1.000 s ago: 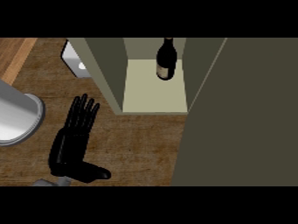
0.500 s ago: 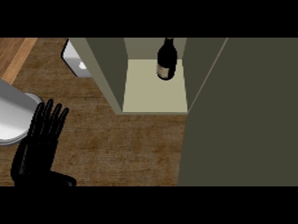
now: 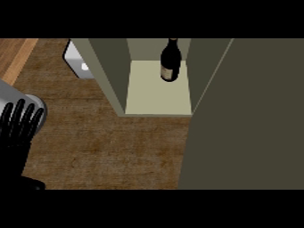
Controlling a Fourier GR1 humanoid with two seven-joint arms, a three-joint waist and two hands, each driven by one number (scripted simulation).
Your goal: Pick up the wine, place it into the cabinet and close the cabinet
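1 wine bottle [image 3: 170, 60] upright in cabinet [image 3: 155, 95], 1 left hand [image 3: 13, 133] w/ fingers straight

The cabinet [image 3: 155, 95] stands open toward the surface [image 3: 108, 138], and its pale shelf floor is bare in front. The wine [image 3: 170, 60] stands upright at the back, toward the right wall, leaving free floor to its left and before it. The left wall and the dark door [image 3: 253, 116] at the right bound the opening; the door fills the whole right side of the view. The surface before the opening is bare wood. At the left, a grey cylinder [image 3: 3, 102] and the left hand [image 3: 13, 133], fingers straight, take up the edge. A white object [image 3: 78, 64] lies just left of the cabinet.
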